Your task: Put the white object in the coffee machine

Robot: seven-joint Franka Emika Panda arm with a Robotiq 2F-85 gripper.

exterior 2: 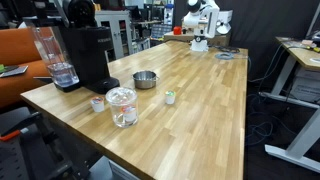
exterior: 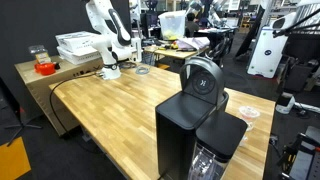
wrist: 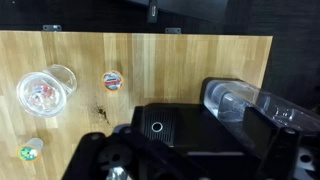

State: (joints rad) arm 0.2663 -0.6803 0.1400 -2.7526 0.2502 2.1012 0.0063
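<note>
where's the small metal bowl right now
In an exterior view the metal bowl sits on the wooden table, just to the picture's right of the coffee machine, with the clear jar nearer the camera.

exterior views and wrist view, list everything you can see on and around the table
coffee machine: one, black, at the table end far from the arm
water tank: one, clear, at the machine's side
metal bowl: one, silver, beside the machine
jar: one, clear, pods inside, near the table edge
small pods: two, whitish, loose near the jar
table: one, light wood
robot arm: one, white, at the far table end
fingers: two, dark, spread open, empty
</note>
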